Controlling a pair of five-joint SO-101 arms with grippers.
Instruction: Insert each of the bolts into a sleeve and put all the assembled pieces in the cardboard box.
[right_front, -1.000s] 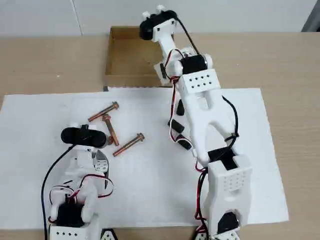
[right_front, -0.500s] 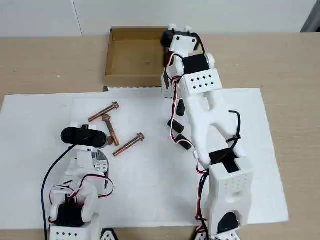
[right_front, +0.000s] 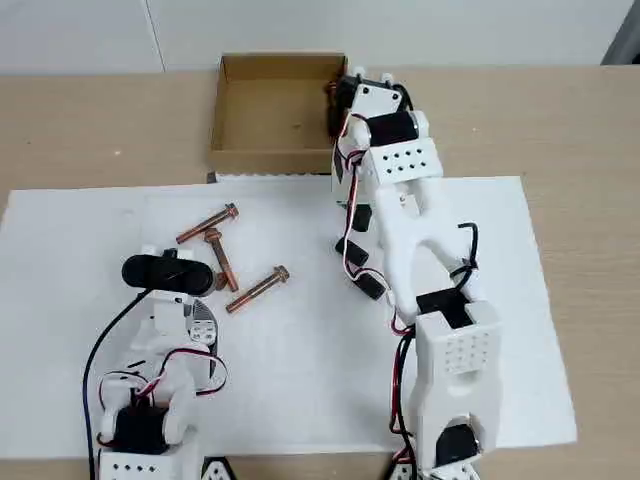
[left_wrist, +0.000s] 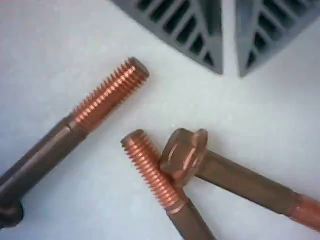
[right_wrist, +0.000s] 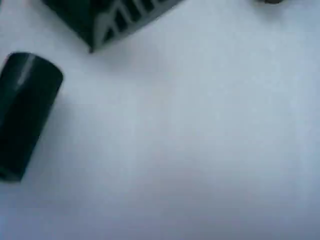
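Note:
Four copper bolts (right_front: 208, 224) (right_front: 220, 258) (right_front: 257, 289) lie loose on the white paper, left of centre. My left gripper (right_front: 203, 322) rests just on the near side of them. In the left wrist view its grey fingertips (left_wrist: 220, 50) are shut with nothing between them, a short way from a bolt's hex head (left_wrist: 185, 155) and two threaded ends (left_wrist: 107, 92) (left_wrist: 150, 170). My right arm (right_front: 400, 170) is stretched out to the paper's far edge, beside the cardboard box (right_front: 225, 110). My right gripper (right_wrist: 95, 47) hangs over the paper near a black sleeve (right_wrist: 25, 115) lying on its side.
The white paper (right_front: 300, 380) covers most of the wooden table (right_front: 580, 120). Dark sleeves (right_front: 352, 250) lie partly hidden under the right arm. A bolt in a sleeve lies in the box along its right side. Open paper lies between the two arms.
My right arm has drawn back from over the box to the paper's far edge. The left arm and the four bolts have not moved.

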